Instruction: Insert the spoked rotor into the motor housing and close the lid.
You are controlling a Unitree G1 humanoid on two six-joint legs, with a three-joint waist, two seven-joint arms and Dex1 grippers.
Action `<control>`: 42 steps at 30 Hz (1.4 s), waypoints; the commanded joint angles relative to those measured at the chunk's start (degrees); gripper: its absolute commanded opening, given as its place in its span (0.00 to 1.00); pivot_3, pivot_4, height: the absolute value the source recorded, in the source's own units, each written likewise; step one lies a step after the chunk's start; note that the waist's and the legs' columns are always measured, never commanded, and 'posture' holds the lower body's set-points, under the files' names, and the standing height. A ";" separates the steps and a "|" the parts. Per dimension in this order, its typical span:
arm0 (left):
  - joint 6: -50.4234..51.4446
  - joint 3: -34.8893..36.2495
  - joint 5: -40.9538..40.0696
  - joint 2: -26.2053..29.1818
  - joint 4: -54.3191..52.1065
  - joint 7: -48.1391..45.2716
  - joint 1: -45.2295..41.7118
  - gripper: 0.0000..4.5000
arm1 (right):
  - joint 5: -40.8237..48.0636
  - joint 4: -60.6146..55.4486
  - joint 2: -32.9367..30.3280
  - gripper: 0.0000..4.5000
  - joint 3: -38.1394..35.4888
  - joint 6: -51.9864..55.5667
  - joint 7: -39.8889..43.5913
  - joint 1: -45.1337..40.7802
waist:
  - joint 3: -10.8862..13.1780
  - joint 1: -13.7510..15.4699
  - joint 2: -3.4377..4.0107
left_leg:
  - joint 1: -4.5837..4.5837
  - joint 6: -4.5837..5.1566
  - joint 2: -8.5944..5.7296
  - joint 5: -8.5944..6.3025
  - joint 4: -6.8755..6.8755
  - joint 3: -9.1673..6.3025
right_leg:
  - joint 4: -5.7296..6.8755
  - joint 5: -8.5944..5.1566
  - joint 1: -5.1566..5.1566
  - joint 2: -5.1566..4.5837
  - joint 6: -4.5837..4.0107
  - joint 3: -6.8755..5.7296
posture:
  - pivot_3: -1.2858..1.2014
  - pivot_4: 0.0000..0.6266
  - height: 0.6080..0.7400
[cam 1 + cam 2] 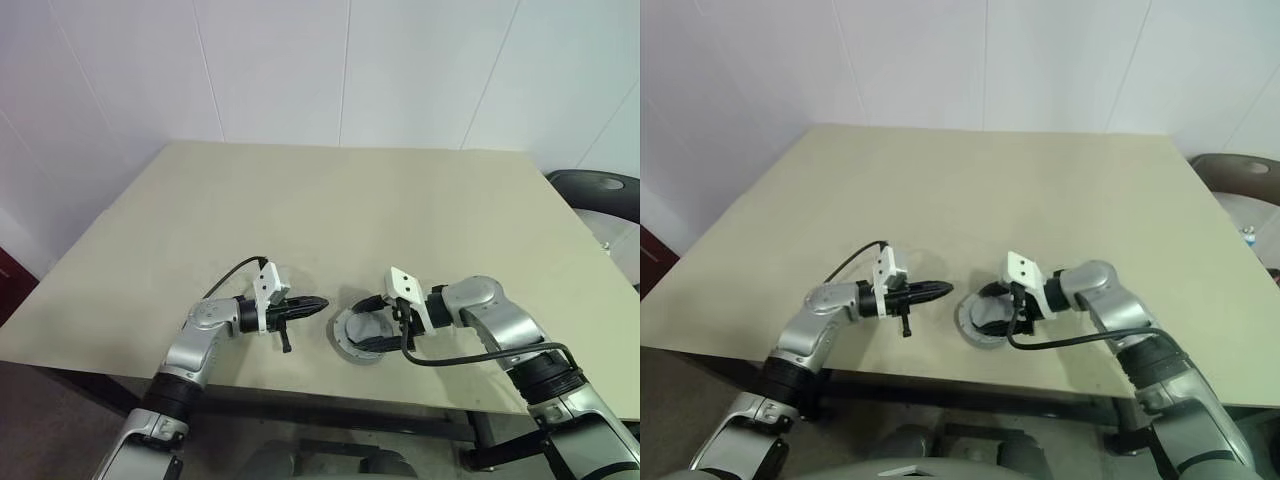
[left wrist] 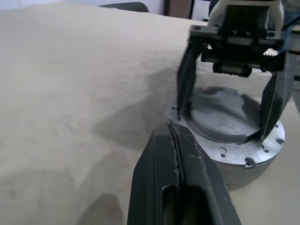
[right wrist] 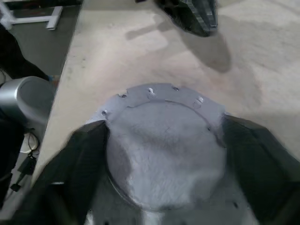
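Note:
The motor housing, a round silver-grey cup with a flanged rim, stands near the table's front edge. On top of it rests the lid, plain grey face up. My right gripper is open, one finger on each side of the lid; its fingers reach down to the housing's rim. My left gripper is shut with nothing in it. It points at the housing from the left, its tip just short of the flange. The spoked rotor is out of view.
The beige table stretches far behind the housing toward a white wall. A black chair stands off the table's right corner. The table's front edge runs just in front of the housing.

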 commanded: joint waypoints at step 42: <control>0.70 -10.47 13.06 -2.86 26.16 -5.07 -10.28 0.00 | 0.27 8.66 0.10 0.99 -6.43 2.39 -5.14 -4.25 | -0.97 -1.48 0.04 | 0.28 -0.21 0.43 -0.12 0.01 -0.01 | -0.84 -0.16 0.76 0.00 0.10 -0.37 | 0.52 0.00 1.00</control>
